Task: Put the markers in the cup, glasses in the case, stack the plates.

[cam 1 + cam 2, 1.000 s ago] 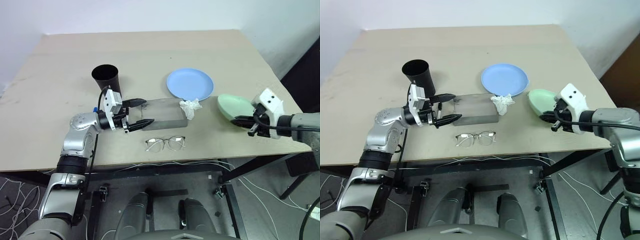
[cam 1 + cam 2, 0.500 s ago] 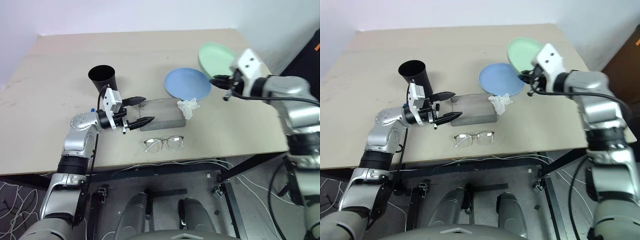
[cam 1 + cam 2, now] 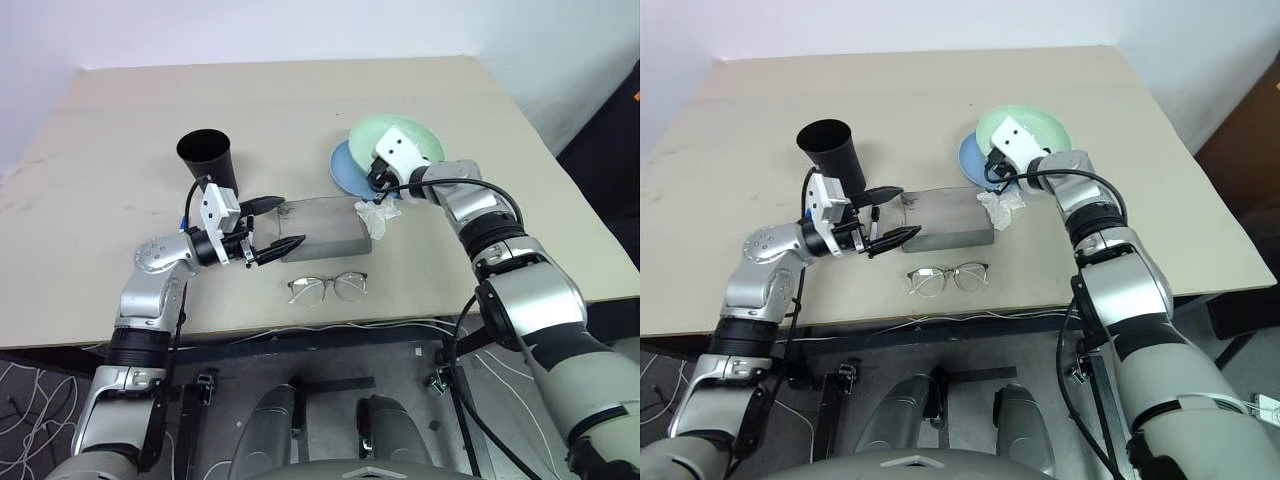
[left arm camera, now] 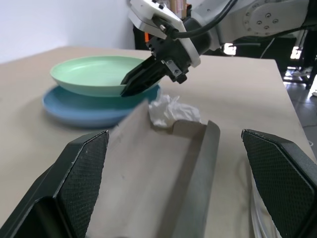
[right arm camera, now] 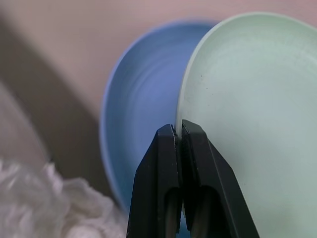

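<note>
The pale mint green plate [image 3: 400,138] lies over the light blue plate [image 3: 345,170], shifted toward the far right; whether it rests on it I cannot tell. My right gripper [image 3: 376,184] is shut on the green plate's near rim, the fingers [image 5: 171,148] pinching its edge. The grey case [image 3: 325,228] lies flat in the middle. My left gripper [image 3: 296,222] stands open at the case's left end, one finger on each side. The glasses [image 3: 329,288] lie near the front edge. The black cup [image 3: 208,158] stands upright behind the left wrist. The markers are hidden.
A crumpled white tissue [image 3: 378,214] lies at the case's right end, just below the right gripper. The table [image 3: 120,130] has bare room on its left and far side. The front edge runs close in front of the glasses.
My right arm has carried the green plate from the table's right edge up and leftward over the blue plate. The left gripper has stayed open at the case.
</note>
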Available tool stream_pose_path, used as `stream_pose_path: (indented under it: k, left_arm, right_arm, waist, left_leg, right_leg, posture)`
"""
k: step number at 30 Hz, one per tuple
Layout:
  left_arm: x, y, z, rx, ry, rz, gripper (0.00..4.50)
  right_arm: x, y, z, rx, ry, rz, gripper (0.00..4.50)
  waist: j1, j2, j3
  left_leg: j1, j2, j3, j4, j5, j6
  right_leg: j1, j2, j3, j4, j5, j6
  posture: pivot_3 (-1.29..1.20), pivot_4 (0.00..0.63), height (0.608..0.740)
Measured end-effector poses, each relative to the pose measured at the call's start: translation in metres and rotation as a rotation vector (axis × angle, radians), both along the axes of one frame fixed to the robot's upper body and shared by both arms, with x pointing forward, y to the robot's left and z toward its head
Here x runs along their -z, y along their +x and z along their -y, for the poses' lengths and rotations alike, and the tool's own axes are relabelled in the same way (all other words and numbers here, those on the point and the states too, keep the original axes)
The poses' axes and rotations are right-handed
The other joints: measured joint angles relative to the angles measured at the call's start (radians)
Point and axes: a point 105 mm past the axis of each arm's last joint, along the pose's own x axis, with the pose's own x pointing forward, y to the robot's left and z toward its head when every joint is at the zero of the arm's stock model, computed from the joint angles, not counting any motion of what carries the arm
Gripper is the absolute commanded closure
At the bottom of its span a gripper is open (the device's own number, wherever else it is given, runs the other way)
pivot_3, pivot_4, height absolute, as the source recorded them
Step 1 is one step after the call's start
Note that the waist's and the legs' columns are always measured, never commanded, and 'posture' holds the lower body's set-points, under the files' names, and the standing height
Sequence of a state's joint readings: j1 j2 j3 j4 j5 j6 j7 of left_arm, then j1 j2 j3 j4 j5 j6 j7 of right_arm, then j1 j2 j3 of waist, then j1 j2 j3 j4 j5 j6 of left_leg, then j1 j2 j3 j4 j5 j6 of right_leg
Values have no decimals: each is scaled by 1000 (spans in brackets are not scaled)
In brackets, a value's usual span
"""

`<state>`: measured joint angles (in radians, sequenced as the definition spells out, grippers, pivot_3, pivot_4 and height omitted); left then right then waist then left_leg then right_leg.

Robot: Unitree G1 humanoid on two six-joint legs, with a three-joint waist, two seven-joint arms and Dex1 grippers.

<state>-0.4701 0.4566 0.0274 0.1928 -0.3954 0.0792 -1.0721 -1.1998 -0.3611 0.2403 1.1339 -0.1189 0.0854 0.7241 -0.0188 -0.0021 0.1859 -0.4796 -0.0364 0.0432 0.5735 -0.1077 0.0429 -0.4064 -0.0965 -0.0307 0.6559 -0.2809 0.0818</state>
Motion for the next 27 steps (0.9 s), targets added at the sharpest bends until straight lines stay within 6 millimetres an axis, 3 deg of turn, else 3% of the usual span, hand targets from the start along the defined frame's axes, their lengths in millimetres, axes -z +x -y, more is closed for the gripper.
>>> stream_pose_path:
  k: [11, 23, 27]
  left_arm:
    - [5, -2, -5, -27, 12, -11, 0]
    - [6, -2, -6, -35, 23, 5, 0]
    - [7, -2, -6, -33, 24, 4, 0]
  right_arm:
    - [-2, -8, -37, -121, 48, -28, 4470]
    - [-1, -5, -34, -102, -24, 14, 4470]
    - [-1, -5, -33, -102, -24, 15, 3466]
  waist:
    - [2, 0, 0]
    - [-1, 0, 0]
    - [-1, 0, 0]
  left_leg:
    - [1, 0, 6, -14, 6, -10]
    - [0, 1, 6, -14, 6, -10]
    - [1, 1, 6, -14, 6, -10]
  right_leg:
    - [-12, -1, 4, 7, 2, -4]
    - [-13, -1, 6, 7, 2, -4]
    - [-13, -1, 6, 7, 2, -4]
  posture:
    - [0, 150, 727]
    - [0, 150, 727]
    - [0, 150, 727]
